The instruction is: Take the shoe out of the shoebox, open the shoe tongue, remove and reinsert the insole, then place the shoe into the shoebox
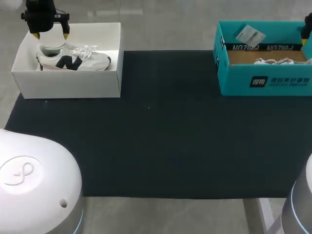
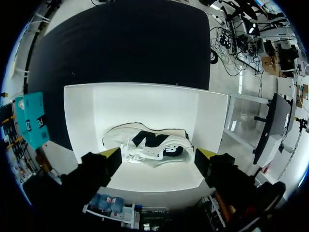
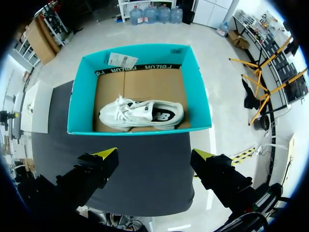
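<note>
A white shoe (image 1: 73, 57) with a dark side logo lies on its side in a white shoebox (image 1: 68, 84) at the table's far left. My left gripper (image 1: 50, 35) hangs open above the shoe's heel end; in the left wrist view the shoe (image 2: 147, 142) lies below and between the spread yellow tips of my left gripper (image 2: 158, 154). A second white shoe (image 3: 141, 115) lies in a teal shoebox (image 1: 263, 80) at the far right. My right gripper (image 3: 154, 155) stands open high above the near wall of that teal shoebox (image 3: 140, 129), holding nothing.
A black mat (image 1: 156, 136) covers the table between the two boxes. A paper label (image 1: 249, 35) lies on the teal box's back flap. The arm bases sit at the near corners.
</note>
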`<state>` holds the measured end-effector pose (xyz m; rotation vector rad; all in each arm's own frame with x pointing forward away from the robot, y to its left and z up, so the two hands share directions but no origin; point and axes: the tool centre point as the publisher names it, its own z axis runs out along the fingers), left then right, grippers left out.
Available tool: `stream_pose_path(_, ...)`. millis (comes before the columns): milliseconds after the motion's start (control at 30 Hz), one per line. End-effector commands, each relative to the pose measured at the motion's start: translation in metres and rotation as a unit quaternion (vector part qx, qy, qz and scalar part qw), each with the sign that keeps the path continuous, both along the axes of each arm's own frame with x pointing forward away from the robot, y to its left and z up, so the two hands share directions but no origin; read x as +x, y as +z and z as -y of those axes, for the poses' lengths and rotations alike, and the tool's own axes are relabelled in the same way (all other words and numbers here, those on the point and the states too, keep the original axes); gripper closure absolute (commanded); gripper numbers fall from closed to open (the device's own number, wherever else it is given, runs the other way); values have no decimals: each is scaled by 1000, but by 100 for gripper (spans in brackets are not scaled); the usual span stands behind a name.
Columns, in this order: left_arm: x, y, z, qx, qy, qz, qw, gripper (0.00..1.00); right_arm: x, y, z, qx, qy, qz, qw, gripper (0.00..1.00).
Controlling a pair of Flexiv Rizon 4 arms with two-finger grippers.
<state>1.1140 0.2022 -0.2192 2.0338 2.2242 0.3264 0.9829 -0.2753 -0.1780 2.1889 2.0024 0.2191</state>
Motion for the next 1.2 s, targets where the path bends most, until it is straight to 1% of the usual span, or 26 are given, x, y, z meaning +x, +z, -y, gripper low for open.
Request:
stream_pose_path(33, 34, -18, -6, -5, 8, -30, 999, 0, 0, 0, 0, 0, 0, 0, 1000, 0)
stream_pose_path(167, 45, -29, -13, 1, 7, -42, 999, 0, 0, 0, 0, 0, 0, 0, 1000, 0)
stream_pose_path(267, 53, -36, -21, 15, 24, -43, 999, 0, 0, 0, 0, 0, 0, 0, 1000, 0)
stream_pose_path(400, 60, -44, -31, 10, 28, -50, 998, 0, 0, 0, 0, 0, 0, 0, 1000, 0)
stream_pose_path(567, 67, -53, -42, -11, 23, -66, 997, 0, 0, 0, 0, 0, 0, 0, 1000, 0)
stream_pose_path(700, 73, -59, -52, -2, 25, -71, 997, 0, 0, 0, 0, 0, 0, 0, 1000, 0)
stream_pose_path(900, 74, -59, -60, -9, 11, -77, 997, 0, 0, 0, 0, 0, 0, 0, 1000, 0)
stream_pose_path(1200, 77, -71, -79, -11, 8, -93, 996, 0, 0, 0, 0, 0, 0, 0, 1000, 0)
